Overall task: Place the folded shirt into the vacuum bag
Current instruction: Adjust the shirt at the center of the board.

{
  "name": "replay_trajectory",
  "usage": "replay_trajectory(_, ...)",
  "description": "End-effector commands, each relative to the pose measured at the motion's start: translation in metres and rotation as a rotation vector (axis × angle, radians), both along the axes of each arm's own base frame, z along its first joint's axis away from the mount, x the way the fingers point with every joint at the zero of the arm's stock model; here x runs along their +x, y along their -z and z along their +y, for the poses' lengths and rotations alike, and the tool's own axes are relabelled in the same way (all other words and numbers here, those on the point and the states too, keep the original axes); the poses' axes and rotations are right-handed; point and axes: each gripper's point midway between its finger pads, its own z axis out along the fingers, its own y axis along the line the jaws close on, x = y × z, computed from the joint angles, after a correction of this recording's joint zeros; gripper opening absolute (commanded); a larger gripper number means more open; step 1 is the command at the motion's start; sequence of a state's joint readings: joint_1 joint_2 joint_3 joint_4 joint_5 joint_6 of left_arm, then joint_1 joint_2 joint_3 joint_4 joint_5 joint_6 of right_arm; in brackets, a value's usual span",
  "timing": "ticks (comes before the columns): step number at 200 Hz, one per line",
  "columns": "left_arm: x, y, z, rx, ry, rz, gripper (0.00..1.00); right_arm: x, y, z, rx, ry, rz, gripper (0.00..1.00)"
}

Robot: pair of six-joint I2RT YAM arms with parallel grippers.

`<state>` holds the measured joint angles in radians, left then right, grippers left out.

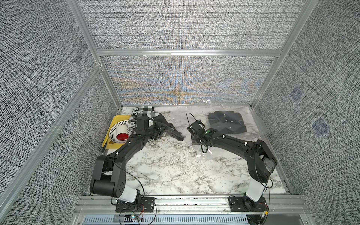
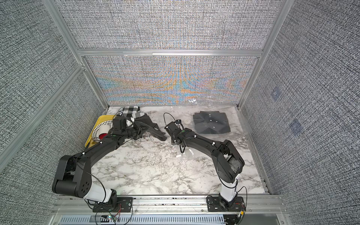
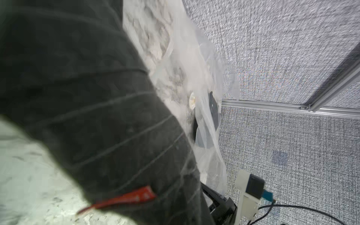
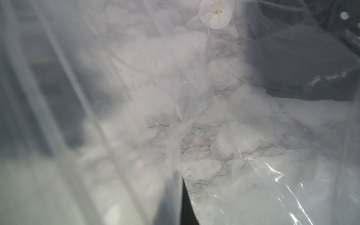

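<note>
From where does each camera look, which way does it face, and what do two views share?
Top views: high behind the robot, facing down and forward over the table; left arm and right arm show.
Left wrist: on the left arm, facing along the held striped shirt toward the vacuum bag; only the right arm's wrist shows.
Right wrist: on the right arm, close against the bag's plastic, facing the table; own arm unclear.
Shared: both wrist views show the white valve.

Two arms [image 1: 132, 146] [image 1: 233, 142], one vacuum bag [image 1: 251, 118], three garments [image 1: 226, 121] [image 1: 171, 130] [image 1: 144, 112], one yellow tray [image 1: 116, 119], one plate [image 1: 115, 128], one cup [image 1: 121, 132].
</note>
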<state>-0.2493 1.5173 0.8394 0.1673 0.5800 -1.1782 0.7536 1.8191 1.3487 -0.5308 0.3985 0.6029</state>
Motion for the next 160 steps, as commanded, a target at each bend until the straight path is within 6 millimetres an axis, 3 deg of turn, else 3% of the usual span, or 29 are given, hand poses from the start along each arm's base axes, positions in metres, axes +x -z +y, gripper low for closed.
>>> replay_trajectory(1,-0.002,0.002,-0.031,-0.075,0.008,-0.048,0.00,0.000,-0.007,0.017,0.101,-0.026,0.009,0.00)
replay_trajectory(29,-0.020,0.027,-0.057,-0.103,0.042,0.002,0.00,-0.007,-0.006,0.016,0.119,-0.028,0.025,0.00)
replay_trajectory(40,-0.031,0.034,-0.056,-0.082,0.044,0.013,0.08,-0.009,-0.003,0.010,0.104,-0.020,0.029,0.00)
replay_trajectory(56,-0.049,0.041,-0.043,-0.018,0.027,0.024,0.38,-0.011,-0.002,-0.001,0.064,0.000,0.023,0.00)
replay_trajectory(74,-0.069,0.043,-0.025,0.111,0.030,0.047,0.85,-0.014,0.000,-0.014,0.015,0.020,0.018,0.00)
replay_trajectory(84,-0.074,0.037,-0.015,0.206,0.044,0.046,0.99,-0.016,0.001,-0.020,-0.004,0.029,0.015,0.00)
replay_trajectory(98,-0.073,0.025,0.008,0.389,0.061,0.032,1.00,-0.016,0.002,-0.025,-0.014,0.038,0.013,0.00)
replay_trajectory(116,-0.055,0.009,0.043,0.552,0.029,0.003,1.00,-0.017,0.004,-0.030,-0.017,0.042,0.014,0.00)
replay_trajectory(143,-0.019,0.011,0.099,0.613,-0.076,0.050,1.00,-0.018,0.007,-0.031,-0.011,0.039,0.018,0.00)
replay_trajectory(160,-0.003,0.013,0.115,0.625,-0.073,0.079,1.00,-0.018,0.005,-0.031,-0.007,0.035,0.012,0.00)
